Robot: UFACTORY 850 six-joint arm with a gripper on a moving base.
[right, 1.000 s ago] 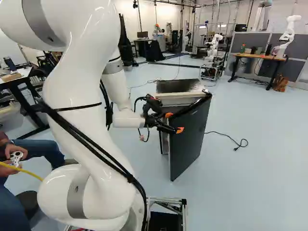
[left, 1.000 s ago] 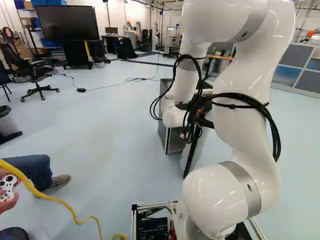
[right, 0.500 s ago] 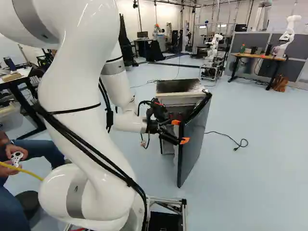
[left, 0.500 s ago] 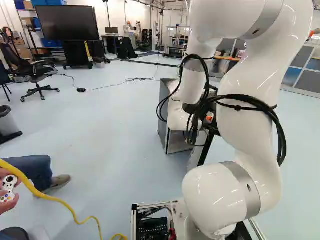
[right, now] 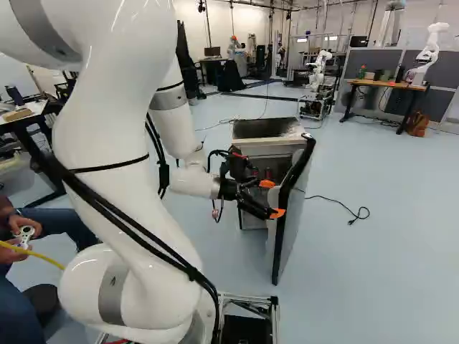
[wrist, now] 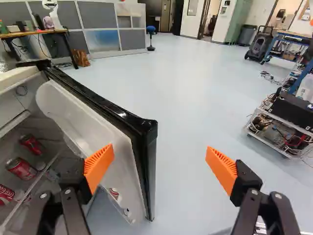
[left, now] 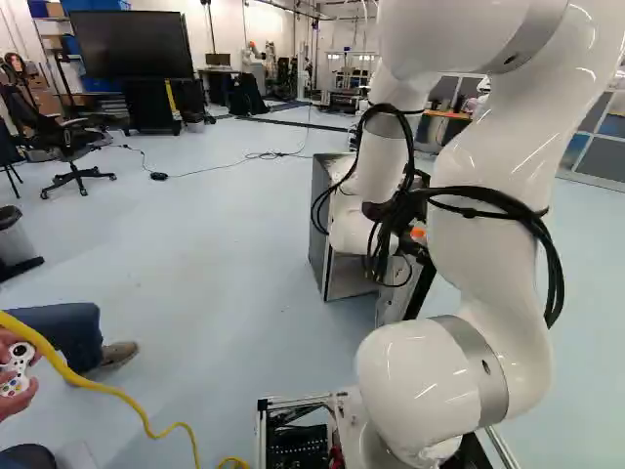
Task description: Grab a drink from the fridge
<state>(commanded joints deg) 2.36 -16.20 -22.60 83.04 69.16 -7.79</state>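
Note:
In the right base view my gripper is at the free edge of the fridge door, which stands open. The fridge is beyond the gripper. Seen from the wrist, the gripper is open: one orange pad overlaps the door's white inner side, the other stands apart outside its black edge. Whether the first pad touches the door I cannot tell. Red cans lie inside the fridge beside that first finger, and more red shows low in the door. Nothing is gripped.
A cable lies on the floor beyond the door. A wheeled frame with electronics stands off the outer finger's side. Another robot is by the far table. Someone seated holds a controller beside the base.
The door has swung wider, showing its inner side and the fridge's inside. My arm has moved with the door's edge, toward the right in both base views. The base has stayed put.

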